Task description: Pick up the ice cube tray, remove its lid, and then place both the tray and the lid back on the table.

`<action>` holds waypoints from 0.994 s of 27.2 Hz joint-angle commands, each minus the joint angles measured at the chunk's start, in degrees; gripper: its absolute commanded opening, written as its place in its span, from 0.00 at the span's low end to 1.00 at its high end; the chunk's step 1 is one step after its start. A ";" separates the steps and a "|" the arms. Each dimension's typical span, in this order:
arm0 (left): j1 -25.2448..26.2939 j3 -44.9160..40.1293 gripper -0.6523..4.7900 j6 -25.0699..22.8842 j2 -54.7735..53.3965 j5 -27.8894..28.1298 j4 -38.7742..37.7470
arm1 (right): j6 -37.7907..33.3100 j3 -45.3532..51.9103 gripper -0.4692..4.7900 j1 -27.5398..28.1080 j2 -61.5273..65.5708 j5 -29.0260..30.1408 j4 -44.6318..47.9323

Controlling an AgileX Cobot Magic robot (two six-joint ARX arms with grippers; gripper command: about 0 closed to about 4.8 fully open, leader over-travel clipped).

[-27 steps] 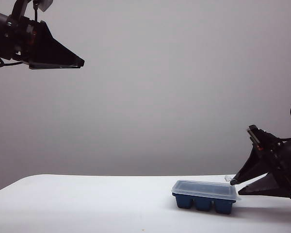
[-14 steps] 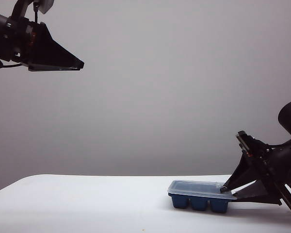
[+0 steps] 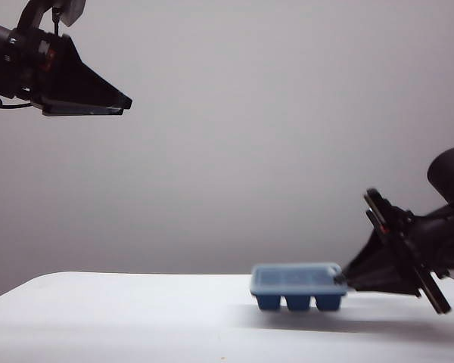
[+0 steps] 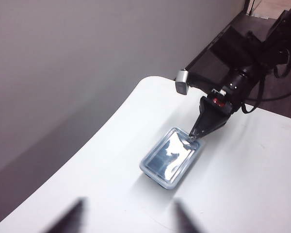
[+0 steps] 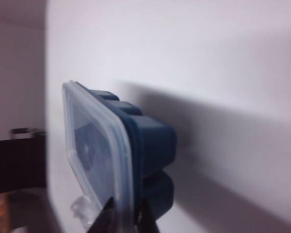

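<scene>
Ice cube tray (image 3: 298, 302), dark blue with its translucent whitish lid (image 3: 296, 280) still pressed on, sits low over the white table (image 3: 136, 318) at about five o'clock in the exterior view; a band of shadow lies under it, and whether it is just off the surface or still touching cannot be told. At three o'clock of the tray, the right gripper (image 3: 342, 280) reaches in from the right edge of that view and its dark jaws are clamped on the tray's near end, pinching the lid rim and tray edge together; the right wrist view shows the tips (image 5: 126, 213) squeezed on that rim. Farther off, at ten o'clock and well apart from the tray, the left gripper (image 3: 125, 102) hangs high above the table; its own camera looks down on the lidded tray (image 4: 172, 158) with two blurred fingertips (image 4: 70, 218) standing apart, holding nothing. Judging by this, the first step, picking the tray up, is in hand, and the lid is not yet off. The next move likely calls for lifting the tray clear and bringing the left gripper down to catch the lid's edge or corner tab while the right holds firm.
</scene>
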State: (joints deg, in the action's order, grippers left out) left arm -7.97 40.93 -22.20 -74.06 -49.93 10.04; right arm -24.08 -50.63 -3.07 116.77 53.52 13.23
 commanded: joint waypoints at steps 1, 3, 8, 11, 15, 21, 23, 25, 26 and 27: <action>0.00 0.33 0.88 -0.20 0.13 -0.48 0.83 | -5.16 -2.08 0.07 -0.17 -1.27 7.08 0.72; 0.00 0.33 1.00 -1.77 0.13 -1.01 1.07 | -9.42 -3.45 0.07 -0.22 -2.25 14.53 0.72; -2.21 0.33 1.00 -16.28 0.13 -8.04 -0.68 | -16.61 -4.61 0.07 -2.58 -6.12 27.47 0.66; -8.11 0.31 1.00 -23.30 0.13 2.64 -4.42 | -16.87 -4.61 0.07 -6.69 -9.66 27.43 0.72; -9.94 0.31 1.00 -22.69 0.13 7.72 -4.17 | -16.87 -4.61 0.07 -9.53 -10.97 27.45 0.74; -9.94 0.31 1.00 -20.83 0.13 5.73 -4.55 | -19.15 -4.61 0.07 -12.83 -11.15 27.32 2.47; -9.94 0.26 1.00 -20.11 0.13 1.62 -5.38 | -21.14 -4.61 0.07 -13.05 -11.15 27.12 5.22; -9.92 0.26 1.00 -19.15 0.13 0.57 -6.60 | -23.10 -4.63 0.07 -13.05 -11.15 26.34 8.96; -9.92 0.26 1.00 -19.19 0.13 -0.35 -7.93 | -24.70 -4.63 0.07 -13.00 -11.15 25.94 10.93; -9.94 0.26 1.00 -19.30 0.13 0.11 -8.48 | -26.12 -4.63 0.07 -12.98 -11.15 26.03 12.46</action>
State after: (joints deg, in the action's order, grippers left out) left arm -18.09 40.91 -41.71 -74.04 -49.58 2.59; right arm -48.03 -55.13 -16.38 106.02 79.48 22.57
